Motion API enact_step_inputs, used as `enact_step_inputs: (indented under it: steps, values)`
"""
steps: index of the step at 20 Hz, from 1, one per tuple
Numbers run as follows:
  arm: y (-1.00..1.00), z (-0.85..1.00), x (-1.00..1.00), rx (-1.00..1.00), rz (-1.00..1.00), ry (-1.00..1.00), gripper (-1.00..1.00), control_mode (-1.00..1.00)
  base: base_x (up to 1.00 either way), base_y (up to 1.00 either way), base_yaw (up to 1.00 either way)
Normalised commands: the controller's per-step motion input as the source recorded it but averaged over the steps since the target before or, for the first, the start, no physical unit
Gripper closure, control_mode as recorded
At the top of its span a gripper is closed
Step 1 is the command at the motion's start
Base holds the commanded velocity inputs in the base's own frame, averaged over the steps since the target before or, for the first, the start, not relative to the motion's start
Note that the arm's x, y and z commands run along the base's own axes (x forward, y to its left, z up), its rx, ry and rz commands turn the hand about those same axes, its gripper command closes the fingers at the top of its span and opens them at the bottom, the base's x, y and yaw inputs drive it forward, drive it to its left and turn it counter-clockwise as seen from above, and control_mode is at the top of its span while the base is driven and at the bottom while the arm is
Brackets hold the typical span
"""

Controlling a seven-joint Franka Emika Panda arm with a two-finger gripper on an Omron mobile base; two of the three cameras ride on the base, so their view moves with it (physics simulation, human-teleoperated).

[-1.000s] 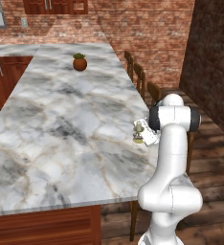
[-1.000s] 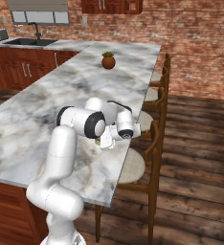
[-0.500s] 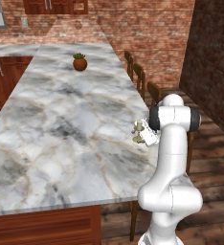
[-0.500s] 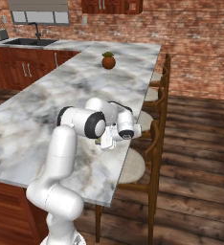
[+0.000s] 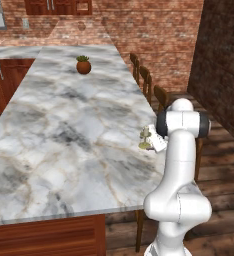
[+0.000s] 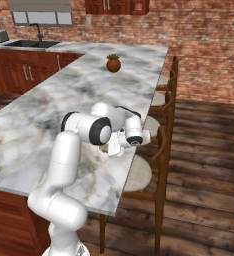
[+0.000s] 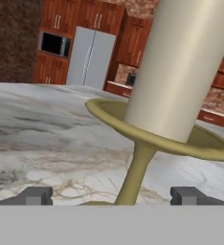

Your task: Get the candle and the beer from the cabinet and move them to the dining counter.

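Hand view: gripper (image 7: 111, 196) wide open, holding nothing — candle (image 7: 176, 86) on dining counter (image 5: 64, 130), brick walls.

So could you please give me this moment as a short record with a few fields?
candle: upright on the dining counter near its chair-side edge, seen close in the hand view
gripper: open, fingers apart on either side of the candlestick stem
plant pot: at the counter's far end
chairs: along the counter's right side
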Motion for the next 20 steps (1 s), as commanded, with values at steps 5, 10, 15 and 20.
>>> enact_step_inputs:
  steps: [5,10,15,20]
  values:
    - [-0.23,0.0,0.0,0.0,0.0,0.0,-1.0,-1.0,0.0,0.0,0.0]
    - [-0.26,0.0,-0.01,0.0,0.0,0.0,-1.0,-1.0,0.0,0.0,0.0]
    - [-0.22,0.07,-0.01,0.01,-0.02,0.02,-1.0,-1.0,0.0,0.0,0.0]
    - [-0.11,0.14,-0.04,0.0,-0.06,0.01,-1.0,-1.0,0.0,0.0,0.0]
